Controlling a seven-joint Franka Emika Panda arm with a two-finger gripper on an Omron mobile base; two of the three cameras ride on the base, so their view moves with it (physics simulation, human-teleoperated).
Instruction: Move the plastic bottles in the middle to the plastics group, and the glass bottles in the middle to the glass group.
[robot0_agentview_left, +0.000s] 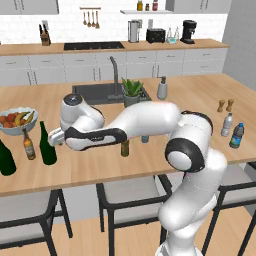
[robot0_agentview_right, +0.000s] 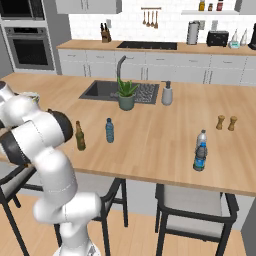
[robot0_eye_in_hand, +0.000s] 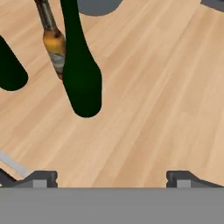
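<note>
The tall slim green wine bottle (robot0_agentview_left: 47, 146) (robot0_eye_in_hand: 81, 74) stands at the counter's left, beside the small brown beer bottle with a pale label (robot0_agentview_left: 28, 145) (robot0_eye_in_hand: 53, 43) and the wide dark green bottle (robot0_agentview_left: 6, 158) (robot0_eye_in_hand: 11, 72). My gripper (robot0_agentview_left: 52, 137) (robot0_eye_in_hand: 111, 180) is open just to the wine bottle's right, with nothing between its fingers. In the middle stand the amber beer bottle (robot0_agentview_right: 80, 136) (robot0_agentview_left: 125, 148) and the slim blue plastic bottle (robot0_agentview_right: 109, 130), both partly behind my arm in the left base view. The clear bottle (robot0_agentview_left: 227, 125) and the dark bottle with a blue cap stand at the right.
A fruit bowl (robot0_agentview_left: 17, 120) sits behind the glass bottles at the left. A potted plant (robot0_agentview_right: 126, 95), a soap dispenser (robot0_agentview_right: 167, 93) and the sink (robot0_agentview_right: 100, 91) lie further back. Two pepper mills (robot0_agentview_right: 226, 122) stand at the right. Stools line the near edge.
</note>
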